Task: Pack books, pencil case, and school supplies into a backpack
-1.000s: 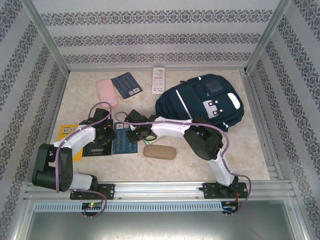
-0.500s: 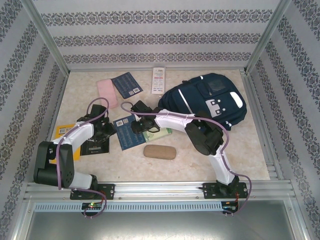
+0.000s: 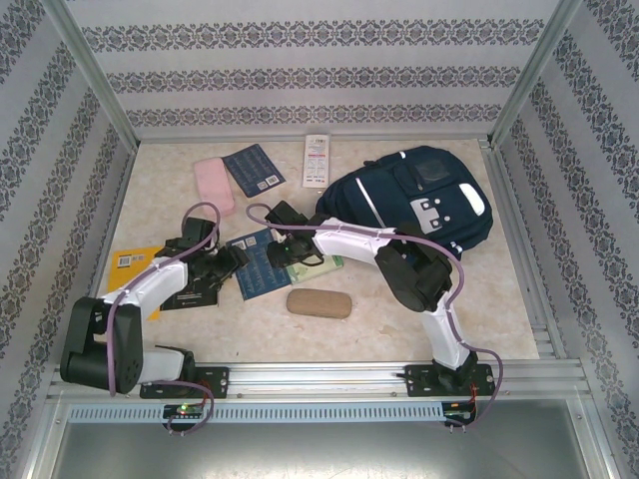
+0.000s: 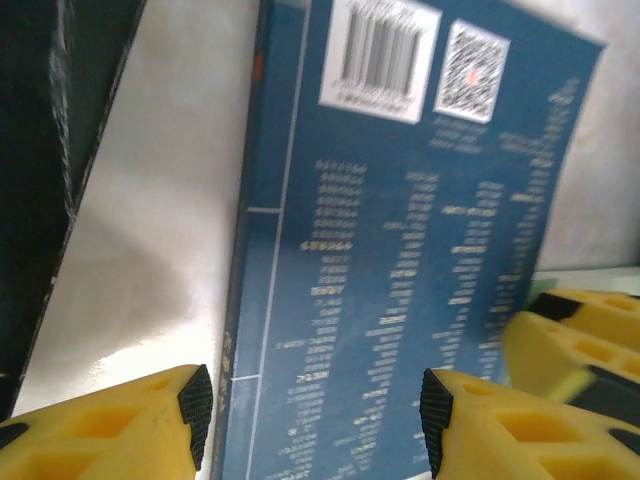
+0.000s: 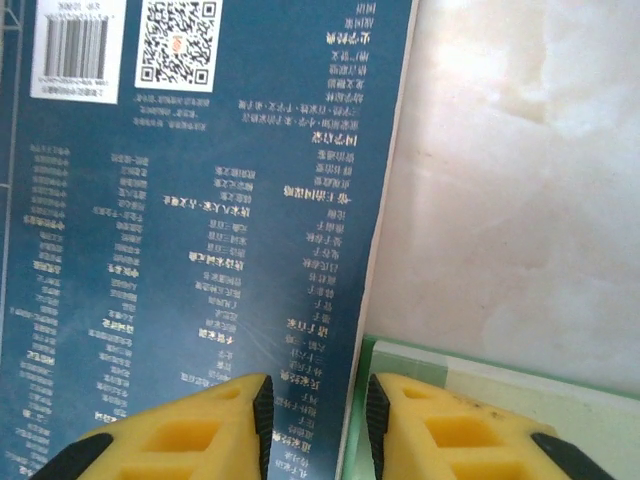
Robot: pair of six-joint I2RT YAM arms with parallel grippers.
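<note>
With jaws wide apart, your left gripper (image 4: 310, 400) has swung in over the dark blue book (image 4: 420, 250) at overhead centre-left, which your right gripper (image 5: 318, 405), jaws narrowly apart astride its edge, has nudged toward the backpack (image 3: 419, 200) at upper right, nothing packed yet.

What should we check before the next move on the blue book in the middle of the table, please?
1. Left gripper open above the blue book: ok.
2. Right gripper holding the book firmly: cannot tell. The book's edge sits between nearly closed jaws.
3. Room between the two grippers: not ok. They crowd together at the book.
4. Green notebook clear of the grasp: not ok. It lies right at the book's edge, beneath the right gripper.
5. Brown case apart from the book: ok.
6. Backpack open to take the book: cannot tell.
</note>
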